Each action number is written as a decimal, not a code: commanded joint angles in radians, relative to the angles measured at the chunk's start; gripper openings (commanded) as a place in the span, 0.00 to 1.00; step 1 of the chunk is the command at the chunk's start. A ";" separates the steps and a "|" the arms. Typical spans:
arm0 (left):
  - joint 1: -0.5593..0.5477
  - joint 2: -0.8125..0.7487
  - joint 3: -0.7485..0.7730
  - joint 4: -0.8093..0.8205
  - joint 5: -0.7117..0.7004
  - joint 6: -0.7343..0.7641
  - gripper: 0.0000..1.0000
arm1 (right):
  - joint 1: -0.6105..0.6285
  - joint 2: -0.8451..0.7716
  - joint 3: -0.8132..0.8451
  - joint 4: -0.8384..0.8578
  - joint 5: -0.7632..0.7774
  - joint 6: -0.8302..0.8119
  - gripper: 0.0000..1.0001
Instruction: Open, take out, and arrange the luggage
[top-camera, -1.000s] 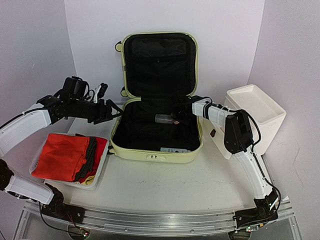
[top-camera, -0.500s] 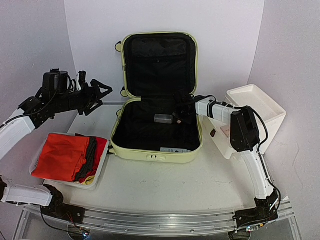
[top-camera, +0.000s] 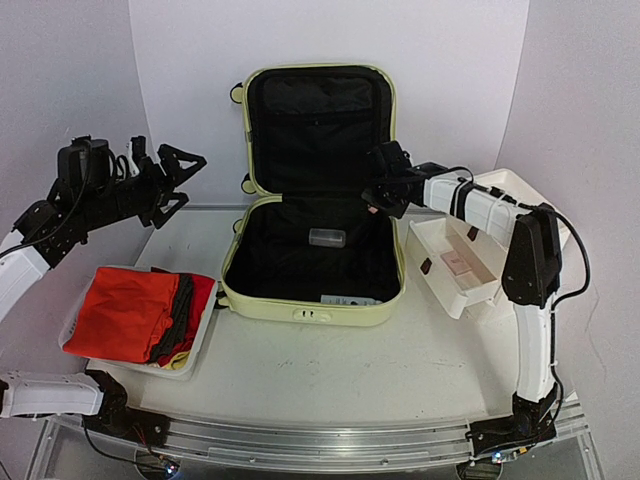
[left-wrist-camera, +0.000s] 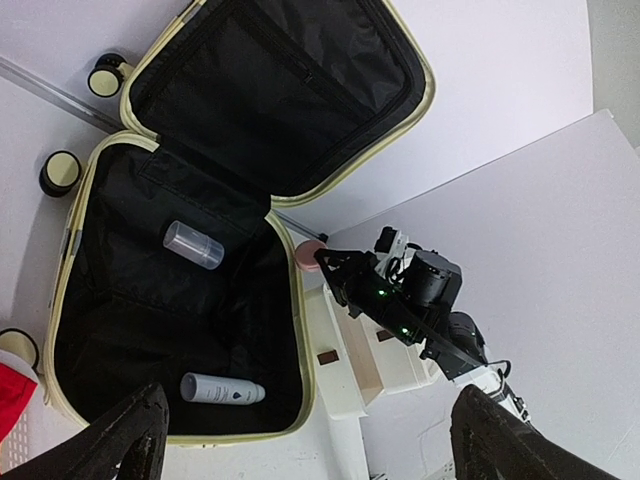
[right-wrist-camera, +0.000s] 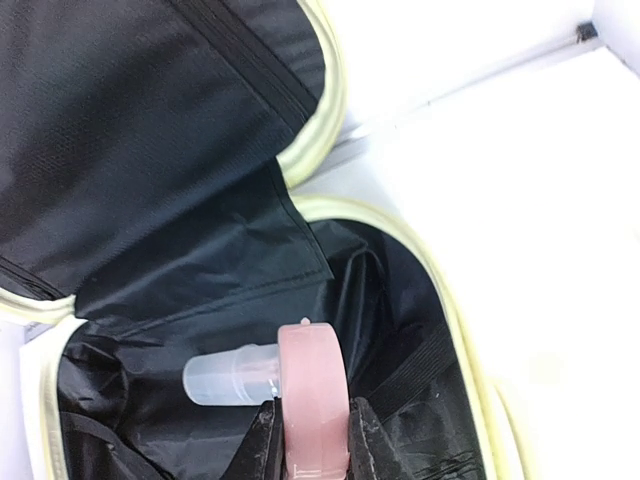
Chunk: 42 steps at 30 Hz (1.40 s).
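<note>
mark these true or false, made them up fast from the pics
1. The suitcase lies open. True.
2. The right gripper is empty. False: it is shut on a pink disc.
3. A clear bottle lies inside the suitcase. True.
4. The left gripper holds the red cloth. False: it is open in the air, and the red cloth lies in the basket.
5. The drawer on the right is shut. False: it stands pulled out.
</note>
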 joint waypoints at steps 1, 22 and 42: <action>0.005 -0.004 0.003 0.031 0.017 -0.014 0.99 | 0.006 -0.090 -0.022 0.036 0.032 -0.047 0.13; 0.004 0.047 -0.002 0.089 0.085 0.035 0.99 | 0.005 -0.294 -0.183 0.035 0.113 -0.229 0.13; 0.002 0.281 -0.068 0.097 0.178 0.194 1.00 | -0.073 -0.551 -0.478 -0.184 0.025 -0.651 0.17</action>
